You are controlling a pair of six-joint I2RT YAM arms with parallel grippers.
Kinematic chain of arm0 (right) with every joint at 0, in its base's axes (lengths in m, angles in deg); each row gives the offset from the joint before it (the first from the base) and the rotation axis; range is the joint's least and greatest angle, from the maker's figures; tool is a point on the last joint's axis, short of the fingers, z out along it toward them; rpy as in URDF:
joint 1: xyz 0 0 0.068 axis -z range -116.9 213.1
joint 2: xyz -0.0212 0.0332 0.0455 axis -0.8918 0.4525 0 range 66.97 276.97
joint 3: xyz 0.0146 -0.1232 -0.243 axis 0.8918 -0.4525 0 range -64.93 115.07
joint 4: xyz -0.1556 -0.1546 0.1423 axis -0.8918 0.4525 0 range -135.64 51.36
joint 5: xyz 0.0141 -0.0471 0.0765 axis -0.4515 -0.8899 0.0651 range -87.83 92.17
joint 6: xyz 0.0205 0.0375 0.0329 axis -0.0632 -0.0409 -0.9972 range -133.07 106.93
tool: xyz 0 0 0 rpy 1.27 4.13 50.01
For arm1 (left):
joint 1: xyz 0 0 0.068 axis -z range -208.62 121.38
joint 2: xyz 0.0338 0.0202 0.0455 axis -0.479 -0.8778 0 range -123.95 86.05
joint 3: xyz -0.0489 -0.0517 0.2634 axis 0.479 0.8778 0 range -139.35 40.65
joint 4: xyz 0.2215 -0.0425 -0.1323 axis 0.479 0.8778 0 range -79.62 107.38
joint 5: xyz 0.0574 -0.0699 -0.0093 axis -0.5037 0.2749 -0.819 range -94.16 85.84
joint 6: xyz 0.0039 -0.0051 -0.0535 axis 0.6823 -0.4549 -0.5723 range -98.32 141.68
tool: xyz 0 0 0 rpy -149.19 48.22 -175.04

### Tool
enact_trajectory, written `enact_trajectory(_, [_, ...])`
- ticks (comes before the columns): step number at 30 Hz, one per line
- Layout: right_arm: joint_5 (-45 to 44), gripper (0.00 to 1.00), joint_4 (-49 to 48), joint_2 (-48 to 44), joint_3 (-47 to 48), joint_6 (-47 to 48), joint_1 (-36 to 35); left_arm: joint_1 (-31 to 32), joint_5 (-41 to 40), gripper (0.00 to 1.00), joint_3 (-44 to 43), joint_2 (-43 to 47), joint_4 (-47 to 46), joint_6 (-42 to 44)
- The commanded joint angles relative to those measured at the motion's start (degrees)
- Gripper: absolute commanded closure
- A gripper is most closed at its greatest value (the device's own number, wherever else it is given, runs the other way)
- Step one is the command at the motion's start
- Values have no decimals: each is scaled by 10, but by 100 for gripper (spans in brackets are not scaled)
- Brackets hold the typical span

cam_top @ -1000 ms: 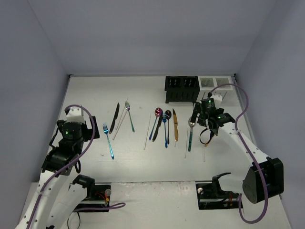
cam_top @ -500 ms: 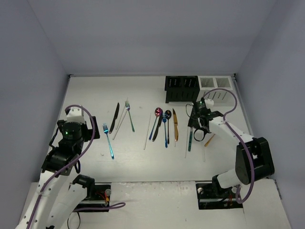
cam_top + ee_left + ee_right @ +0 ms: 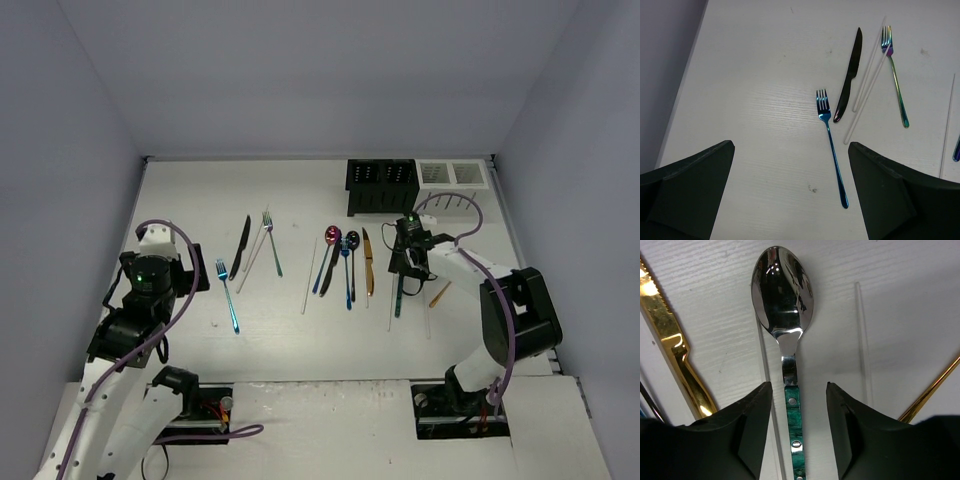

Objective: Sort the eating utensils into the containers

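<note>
R claw point(image 3: 799, 394) open astride green-handled spoon point(image 3: 782, 290), ungripped; L claw point(image 3: 791, 147) open, empty. Black caddy point(image 3: 381, 200), white caddy point(image 3: 452, 173): contents unclear.

No text, label, brand or number is readable on any utensil, container or arm.

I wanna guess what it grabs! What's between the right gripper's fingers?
The silver spoon lies with its green handle between the fingers of the open right gripper; the right wrist view shows it.
</note>
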Motion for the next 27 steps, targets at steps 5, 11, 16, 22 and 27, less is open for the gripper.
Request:
enact_trajectory(5, [-21, 65, -12, 18, -10, -5, -5, -5, 3, 3, -5, -12, -21, -6])
enact_trajectory(11, [-27, 69, -17, 41, -14, -3, -5, -5, 3, 3, -4, -11, -20, -6])
enact_trajectory(16, [-33, 90, -22, 48, -11, 2, -5, -6, 3, 3, -4, -13, -21, -5])
enact_trajectory(22, [-68, 100, -19, -49, 27, 26, -5, -6, 3, 3, -4, -13, -21, -4])
enact_trajectory(27, [-167, 100, -24, -151, 126, 88, -4, -7, 3, 3, -4, -13, -23, -2])
